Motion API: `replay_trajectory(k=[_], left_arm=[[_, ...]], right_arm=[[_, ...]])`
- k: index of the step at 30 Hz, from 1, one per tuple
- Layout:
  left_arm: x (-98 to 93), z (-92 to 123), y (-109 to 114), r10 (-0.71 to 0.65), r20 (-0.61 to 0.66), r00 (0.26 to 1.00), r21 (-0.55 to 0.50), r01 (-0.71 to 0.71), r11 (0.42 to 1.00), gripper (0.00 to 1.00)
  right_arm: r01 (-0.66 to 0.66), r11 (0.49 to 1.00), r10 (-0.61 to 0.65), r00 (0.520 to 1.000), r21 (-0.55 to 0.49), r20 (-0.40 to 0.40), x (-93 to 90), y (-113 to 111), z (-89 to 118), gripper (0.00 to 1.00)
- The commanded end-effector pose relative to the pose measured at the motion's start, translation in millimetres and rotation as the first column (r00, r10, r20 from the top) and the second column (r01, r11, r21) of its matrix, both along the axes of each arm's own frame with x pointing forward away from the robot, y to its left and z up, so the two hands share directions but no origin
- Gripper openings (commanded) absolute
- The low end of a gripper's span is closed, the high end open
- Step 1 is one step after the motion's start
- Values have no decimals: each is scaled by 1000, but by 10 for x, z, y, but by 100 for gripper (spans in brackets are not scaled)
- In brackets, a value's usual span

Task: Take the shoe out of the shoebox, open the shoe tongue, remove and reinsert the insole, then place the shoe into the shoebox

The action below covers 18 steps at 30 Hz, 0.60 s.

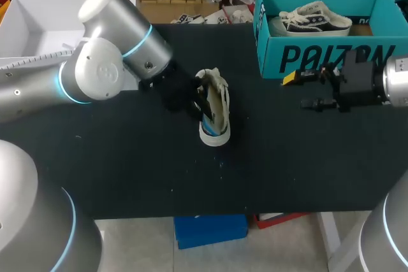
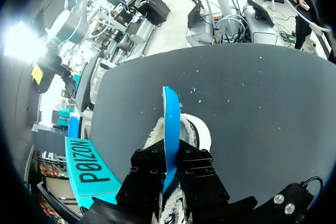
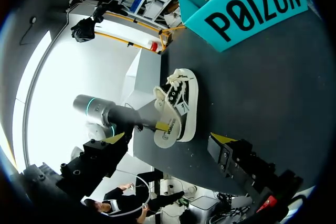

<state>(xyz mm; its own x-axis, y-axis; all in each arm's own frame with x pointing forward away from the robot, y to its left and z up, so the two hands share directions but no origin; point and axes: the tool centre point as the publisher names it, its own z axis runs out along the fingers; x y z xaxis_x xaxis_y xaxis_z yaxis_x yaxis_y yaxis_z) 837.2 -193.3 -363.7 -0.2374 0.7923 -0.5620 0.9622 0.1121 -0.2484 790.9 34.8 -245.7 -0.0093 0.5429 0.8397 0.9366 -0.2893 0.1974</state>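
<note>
A white and black canvas shoe (image 1: pixel 217 109) stands upright on its sole in the middle of the black table (image 1: pixel 127 170). My left gripper (image 1: pixel 201 107) is at the shoe's opening, shut on the blue insole (image 2: pixel 169 119), which stands on edge between its black fingers (image 2: pixel 149 174) and sticks partly out of the shoe (image 2: pixel 198 132). My right gripper (image 1: pixel 303 90) hangs open and empty in front of the teal shoebox (image 1: pixel 319 55), well right of the shoe. In the right wrist view the shoe (image 3: pixel 184 103) lies ahead of the wide-open right gripper (image 3: pixel 169 138), apart from it.
A second shoe (image 1: pixel 315 18) lies inside the teal shoebox at the back right. A white open box (image 1: pixel 38 23) stands at the back left, partly behind my left arm. Bare tabletop stretches along the front.
</note>
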Motion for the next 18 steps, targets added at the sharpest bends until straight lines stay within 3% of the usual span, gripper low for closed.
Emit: replay_trajectory(k=[1,18], left_arm=[[52,-89,23,26,1,1000,-8,-26,1000,0],[-93,131,-100,56,10,998,-80,-55,995,0]], right_arm=[[-1,1000,1,1000,-1,-2,5,-1,5,100],[-1,1000,1,1000,-1,-2,5,-1,5,100]])
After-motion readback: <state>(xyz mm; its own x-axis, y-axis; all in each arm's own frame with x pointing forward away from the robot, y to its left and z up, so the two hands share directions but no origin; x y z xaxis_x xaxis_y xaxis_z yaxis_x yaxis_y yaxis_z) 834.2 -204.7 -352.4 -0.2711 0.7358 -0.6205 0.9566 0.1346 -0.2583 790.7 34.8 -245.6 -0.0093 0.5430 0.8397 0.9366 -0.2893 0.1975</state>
